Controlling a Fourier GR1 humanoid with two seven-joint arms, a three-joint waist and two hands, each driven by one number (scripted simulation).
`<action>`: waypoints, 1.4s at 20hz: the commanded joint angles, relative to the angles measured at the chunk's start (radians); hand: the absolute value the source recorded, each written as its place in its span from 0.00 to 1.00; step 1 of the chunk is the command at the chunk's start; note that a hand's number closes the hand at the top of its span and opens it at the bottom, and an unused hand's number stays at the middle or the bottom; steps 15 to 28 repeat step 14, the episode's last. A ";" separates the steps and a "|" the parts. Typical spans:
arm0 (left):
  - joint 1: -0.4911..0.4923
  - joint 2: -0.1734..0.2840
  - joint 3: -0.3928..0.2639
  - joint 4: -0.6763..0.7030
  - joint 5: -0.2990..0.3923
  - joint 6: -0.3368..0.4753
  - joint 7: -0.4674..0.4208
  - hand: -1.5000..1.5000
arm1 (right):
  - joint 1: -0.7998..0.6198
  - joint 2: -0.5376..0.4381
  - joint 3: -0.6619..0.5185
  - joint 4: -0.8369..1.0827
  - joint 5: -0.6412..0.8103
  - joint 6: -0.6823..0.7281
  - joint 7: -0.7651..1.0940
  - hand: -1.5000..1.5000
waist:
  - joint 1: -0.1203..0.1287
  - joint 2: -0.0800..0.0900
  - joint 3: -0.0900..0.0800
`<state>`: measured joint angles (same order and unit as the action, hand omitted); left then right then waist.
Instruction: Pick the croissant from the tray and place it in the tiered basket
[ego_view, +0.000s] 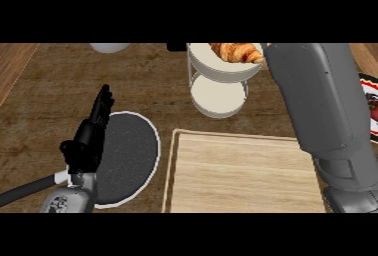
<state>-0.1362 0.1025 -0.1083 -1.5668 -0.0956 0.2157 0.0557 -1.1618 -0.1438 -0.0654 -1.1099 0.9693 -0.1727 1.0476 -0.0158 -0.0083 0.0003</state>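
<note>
The left hand's (92, 131) black fingers stand straight and close together, pointing up toward the counter's far edge, with nothing in them; the hand rests near the counter's left side, over the dark round plate with a white rim (151, 132). The right hand cannot be seen: only the broad grey right forearm (325, 110) shows, running from the near right corner up toward the far edge, so how its fingers stand cannot be told.

The golden-brown flaky croissant (236, 52) lies in the top bowl of the white tiered basket (221, 75), at the counter's far edge, its long axis running roughly left to right, its right end just beside or behind the upper end of the right forearm. Of the two arms the right is plainly the nearer; the left hand is well apart, lower and to the left.

The pale wooden tray (236, 170) near the front edge is bare. The placing looks about done; pulling the right arm back calls for care, since the forearm passes close by the basket's rim. A red-and-white patterned thing (371, 100) peeks out at the right edge.
</note>
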 joint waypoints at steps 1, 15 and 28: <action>0.045 0.010 0.006 -0.005 -0.003 -0.001 -0.022 0.50 | 0.060 -0.043 -0.067 -0.176 0.007 -0.012 0.154 0.00 | -0.026 -0.012 0.000; 0.063 0.006 0.030 -0.012 0.000 0.018 -0.015 0.50 | 0.735 -0.026 -0.219 -1.003 -0.250 0.158 0.053 0.00 | -0.075 -0.016 0.001; 0.063 0.006 0.030 -0.012 0.000 0.018 -0.015 0.50 | 0.735 -0.026 -0.219 -1.003 -0.250 0.158 0.053 0.00 | -0.075 -0.016 0.001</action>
